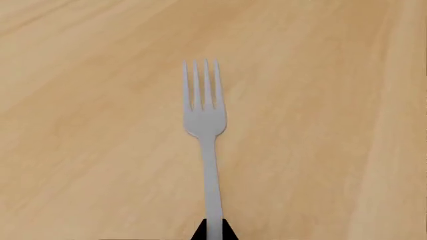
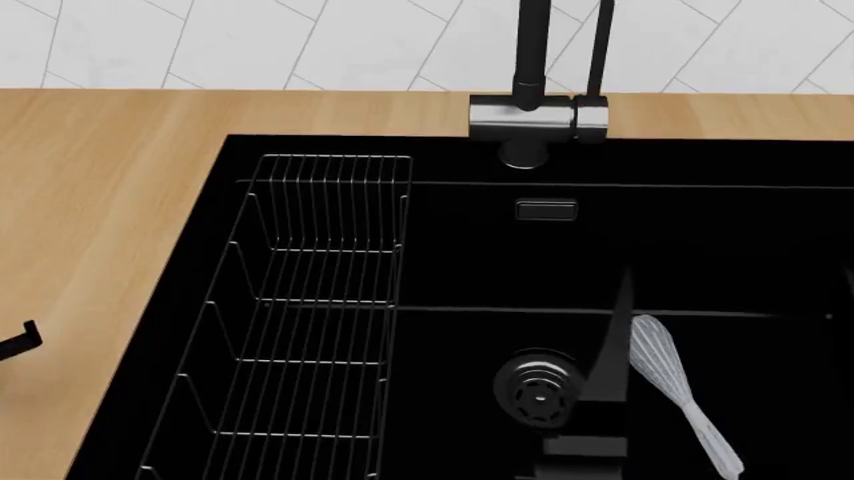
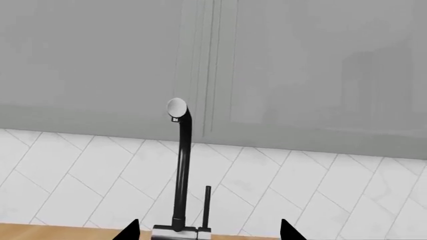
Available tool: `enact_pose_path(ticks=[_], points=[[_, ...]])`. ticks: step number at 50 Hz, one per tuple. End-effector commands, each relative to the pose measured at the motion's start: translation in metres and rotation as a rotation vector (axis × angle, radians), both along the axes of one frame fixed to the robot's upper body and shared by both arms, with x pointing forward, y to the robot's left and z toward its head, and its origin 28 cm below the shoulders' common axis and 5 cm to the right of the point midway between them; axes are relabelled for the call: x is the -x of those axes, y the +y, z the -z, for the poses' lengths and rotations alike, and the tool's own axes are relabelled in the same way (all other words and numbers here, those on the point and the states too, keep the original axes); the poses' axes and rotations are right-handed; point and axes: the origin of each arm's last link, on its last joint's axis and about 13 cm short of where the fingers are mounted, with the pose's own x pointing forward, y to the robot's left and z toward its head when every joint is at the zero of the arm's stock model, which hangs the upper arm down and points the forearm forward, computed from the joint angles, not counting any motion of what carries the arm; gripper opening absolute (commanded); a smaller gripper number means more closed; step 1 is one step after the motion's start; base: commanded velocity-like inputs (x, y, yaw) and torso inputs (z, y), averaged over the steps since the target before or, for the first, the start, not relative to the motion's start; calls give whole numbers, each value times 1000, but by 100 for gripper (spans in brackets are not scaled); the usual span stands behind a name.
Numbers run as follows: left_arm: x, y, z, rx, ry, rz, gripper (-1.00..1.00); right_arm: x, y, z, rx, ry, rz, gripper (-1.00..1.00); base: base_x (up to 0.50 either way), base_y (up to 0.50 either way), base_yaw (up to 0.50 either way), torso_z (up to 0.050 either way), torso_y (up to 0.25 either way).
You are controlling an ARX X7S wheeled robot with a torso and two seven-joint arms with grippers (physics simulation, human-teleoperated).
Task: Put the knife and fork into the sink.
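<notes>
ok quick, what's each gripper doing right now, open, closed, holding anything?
Left gripper: closed on the fork handle, over the wooden counter.
Right gripper: open, holding nothing, pointed at the faucet.

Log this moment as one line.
left gripper: shut on slim silver metal fork above wooden counter | right gripper: open, empty | light-grey utensil: inside matte-black sink
</notes>
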Motion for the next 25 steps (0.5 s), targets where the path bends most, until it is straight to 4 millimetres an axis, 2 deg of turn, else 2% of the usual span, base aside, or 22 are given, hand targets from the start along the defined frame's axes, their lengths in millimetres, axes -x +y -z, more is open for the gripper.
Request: enact_pose_path(ticks=[1, 5, 9, 12, 25], points=[[4, -7, 15, 46, 99, 40, -100, -3, -1, -1, -7, -31, 1, 100, 0, 0, 3, 0, 0], [5, -8, 11, 14, 72, 53, -100, -3, -1, 0, -6, -29, 2, 100, 0, 0, 0, -3, 0], [6, -11, -3, -36, 8, 85, -100, -4, -1, 0, -6, -29, -1, 100, 0, 0, 0, 0, 0], [9, -13, -26, -81, -89, 96, -100, -5, -1, 1, -7, -27, -1, 100, 0, 0, 0, 0, 0], [23, -22, -72, -248, -270, 169, -100, -6, -1, 1, -11, -29, -5, 100, 0, 0, 0, 0, 0]])
